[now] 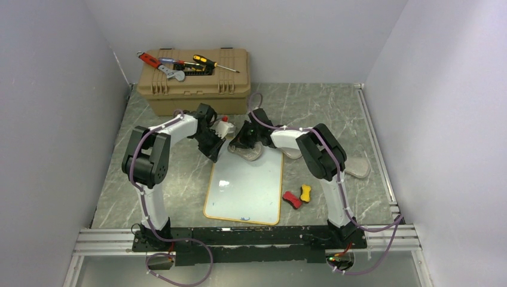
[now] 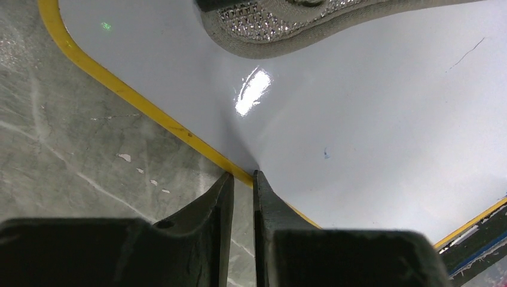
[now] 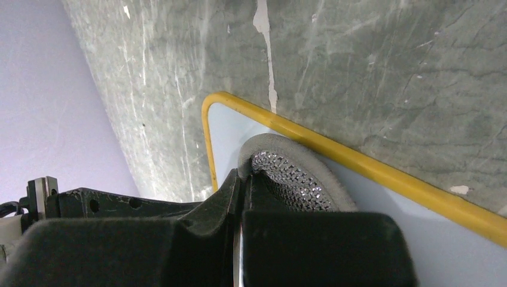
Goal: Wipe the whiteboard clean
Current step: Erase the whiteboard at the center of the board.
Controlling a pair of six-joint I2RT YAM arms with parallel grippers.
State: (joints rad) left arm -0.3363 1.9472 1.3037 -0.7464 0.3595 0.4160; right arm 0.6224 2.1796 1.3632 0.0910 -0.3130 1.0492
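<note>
A tan toolbox [image 1: 194, 81] stands at the far edge of the green marbled table [image 1: 335, 113], with a yellow-handled screwdriver [image 1: 215, 63] and other hand tools on its lid; a red block [image 1: 292, 199] and a yellow piece [image 1: 306, 192] lie touching; a grey flat piece [image 1: 359, 167] lies farther right

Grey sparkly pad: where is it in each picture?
Top external: the grey pad is in the middle, on the far end of the whiteboard.
Left wrist: at the top edge, lying on the white surface.
Right wrist: in the centre, by the board's corner.
Shared landmark: the whiteboard's yellow frame.
</note>
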